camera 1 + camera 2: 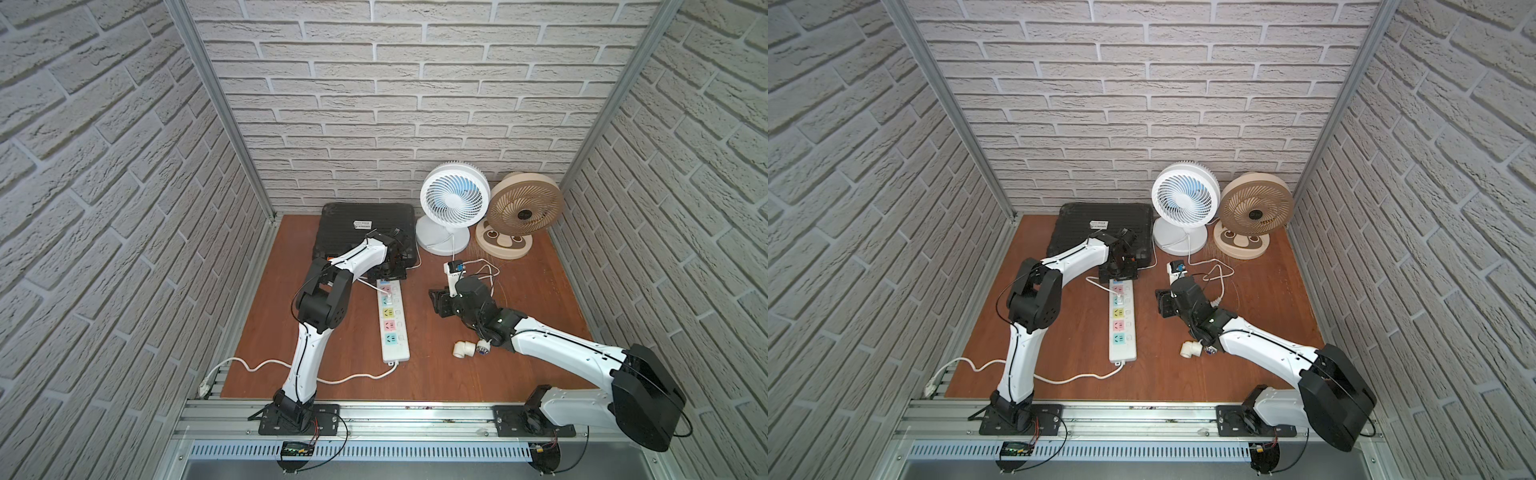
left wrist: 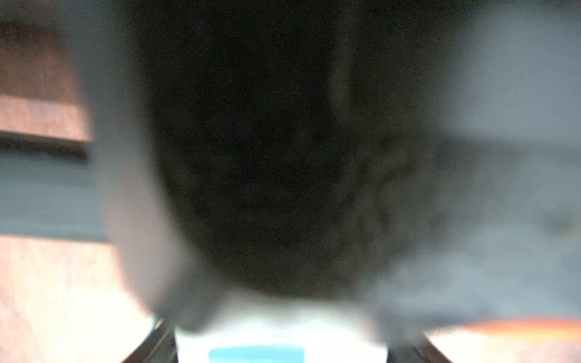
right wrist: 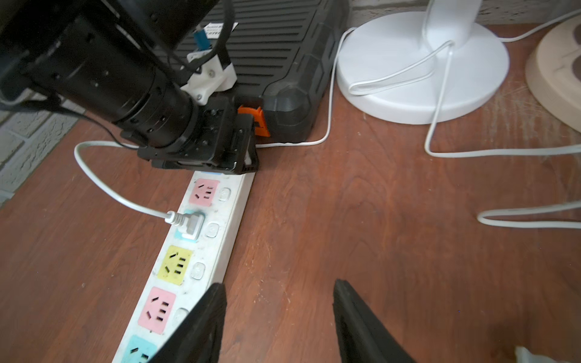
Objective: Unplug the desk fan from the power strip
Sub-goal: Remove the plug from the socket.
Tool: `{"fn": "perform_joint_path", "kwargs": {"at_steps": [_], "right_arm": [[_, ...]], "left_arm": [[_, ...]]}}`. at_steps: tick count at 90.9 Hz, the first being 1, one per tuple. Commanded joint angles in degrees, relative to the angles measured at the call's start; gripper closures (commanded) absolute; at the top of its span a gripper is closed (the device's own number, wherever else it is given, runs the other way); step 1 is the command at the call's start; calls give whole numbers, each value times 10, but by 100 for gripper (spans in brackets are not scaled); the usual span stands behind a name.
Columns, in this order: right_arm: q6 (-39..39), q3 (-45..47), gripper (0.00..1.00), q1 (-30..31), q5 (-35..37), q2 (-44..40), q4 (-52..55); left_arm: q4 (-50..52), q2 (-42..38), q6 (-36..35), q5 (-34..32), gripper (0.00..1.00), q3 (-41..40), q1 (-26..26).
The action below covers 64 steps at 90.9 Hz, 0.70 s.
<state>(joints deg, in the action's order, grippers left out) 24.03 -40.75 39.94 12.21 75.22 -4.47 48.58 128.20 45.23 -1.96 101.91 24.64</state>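
Stretching front-to-back, the power strip (image 1: 394, 328) lies flat.

Pale grey brick-pattern walls (image 1: 374, 104) close in the left, back and right of both top views, joined at the corners by slanted aluminium posts (image 1: 216, 104). The bench (image 1: 457, 374) is reddish-brown wood-grain board. An aluminium rail (image 1: 415, 415) crosses the lower frame, with a slotted grey duct (image 1: 415, 451) beneath. Lighting is soft and even.
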Motion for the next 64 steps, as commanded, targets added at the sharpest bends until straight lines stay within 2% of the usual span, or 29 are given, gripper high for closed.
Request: {"fn": "perform_joint_path", "kwargs": {"at_steps": [1, 29, 64], "right_arm": [[-22, -24, 41, 25, 11, 32, -60], [-57, -33, 41, 68, -3, 109, -155], [-103, -31, 40, 94, -10, 180, -241]], "left_arm": [[103, 53, 36, 61, 100, -15, -17], [144, 81, 30, 100, 100, 9, -21], [169, 84, 50, 100, 100, 2, -12]]}}
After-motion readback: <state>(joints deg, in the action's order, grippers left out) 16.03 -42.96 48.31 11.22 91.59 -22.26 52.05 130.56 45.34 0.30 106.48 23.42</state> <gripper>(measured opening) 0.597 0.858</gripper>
